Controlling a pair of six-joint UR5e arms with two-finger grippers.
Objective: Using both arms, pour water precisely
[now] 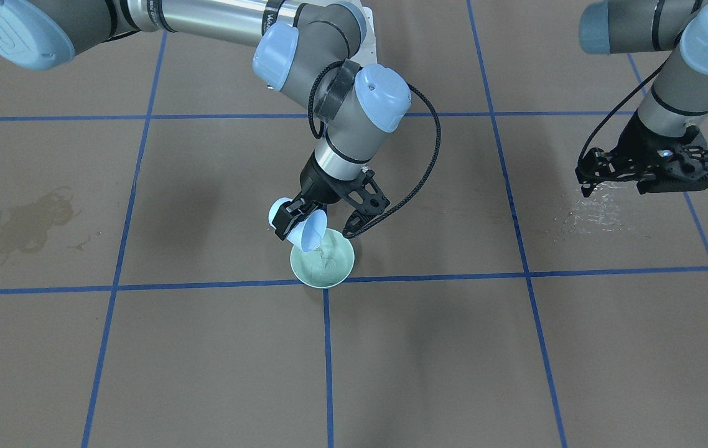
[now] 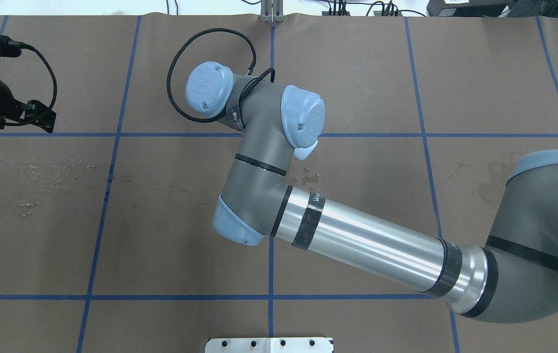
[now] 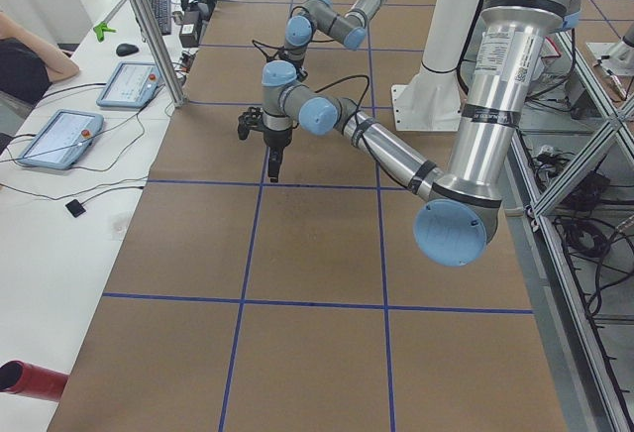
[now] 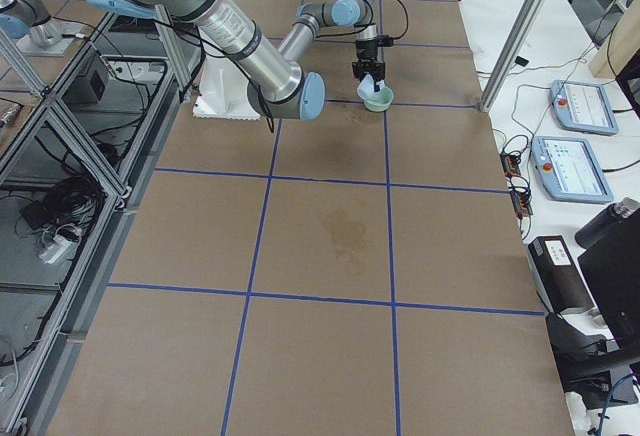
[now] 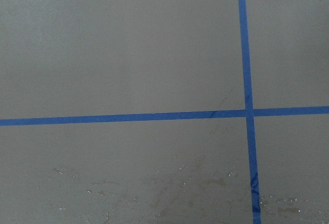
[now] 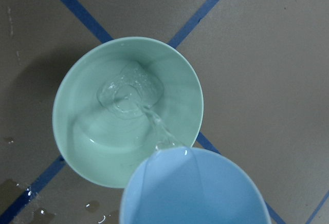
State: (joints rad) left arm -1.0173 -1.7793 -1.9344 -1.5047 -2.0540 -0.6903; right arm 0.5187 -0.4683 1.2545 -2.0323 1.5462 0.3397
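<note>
The right hand (image 1: 301, 223) gripped a blue cup (image 1: 313, 234) tipped low over the green bowl (image 1: 338, 274) so the water (image 6: 126, 95) landed inside, while the left hand (image 1: 646, 174) hung well apart, wide open.

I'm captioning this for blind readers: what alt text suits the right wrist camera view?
A thin stream of water runs from the lip of a tilted pale blue cup into a mint green bowl, pooling at its bottom. The bowl stands on a brown table over crossing blue tape lines, droplets nearby.
</note>
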